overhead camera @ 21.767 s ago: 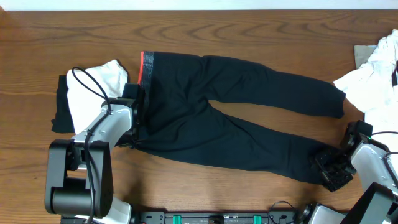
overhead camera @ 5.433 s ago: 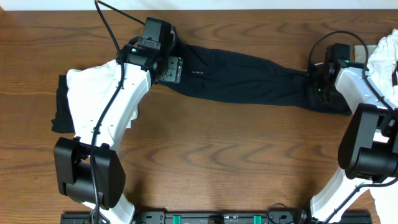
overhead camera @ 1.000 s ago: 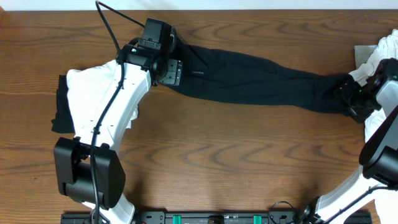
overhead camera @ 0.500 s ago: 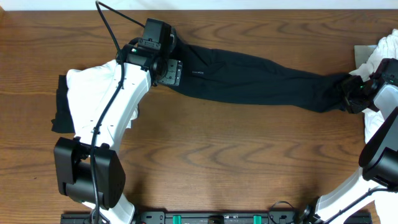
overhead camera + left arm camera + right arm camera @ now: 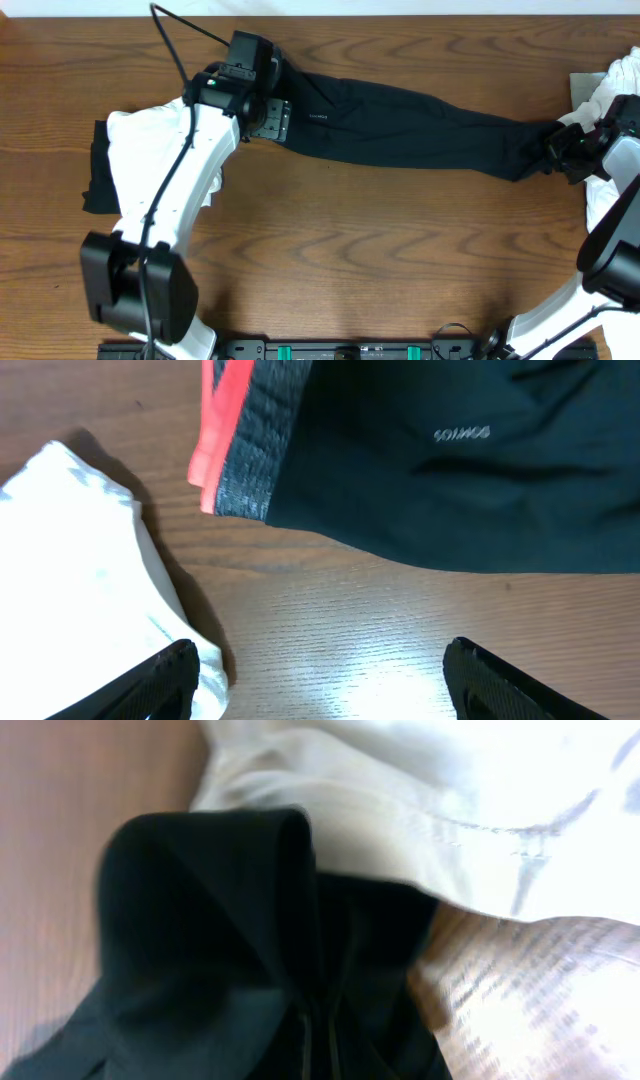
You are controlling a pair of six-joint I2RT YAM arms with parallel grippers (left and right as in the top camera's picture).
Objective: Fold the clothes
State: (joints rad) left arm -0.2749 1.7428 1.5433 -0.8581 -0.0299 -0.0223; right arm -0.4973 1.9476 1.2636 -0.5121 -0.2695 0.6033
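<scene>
The long black cloth trousers [image 5: 400, 125] are being pinched at 3 o'clock by the right gripper [image 5: 556, 150]; the left gripper [image 5: 320, 665] is being held open.

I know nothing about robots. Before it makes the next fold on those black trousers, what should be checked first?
1. Legs of the black trousers laid one on the other in a long strip: ok.
2. Right gripper shut on the leg ends: ok, the dark fabric bunches into it.
3. Left gripper holding the waistband: not ok. It is open over bare table beside the waistband.
4. White garment on the right kept out of the right grip: cannot tell. It lies right against the leg ends.
5. White garment on the left apart from the waistband: ok, wood shows between them.
</scene>
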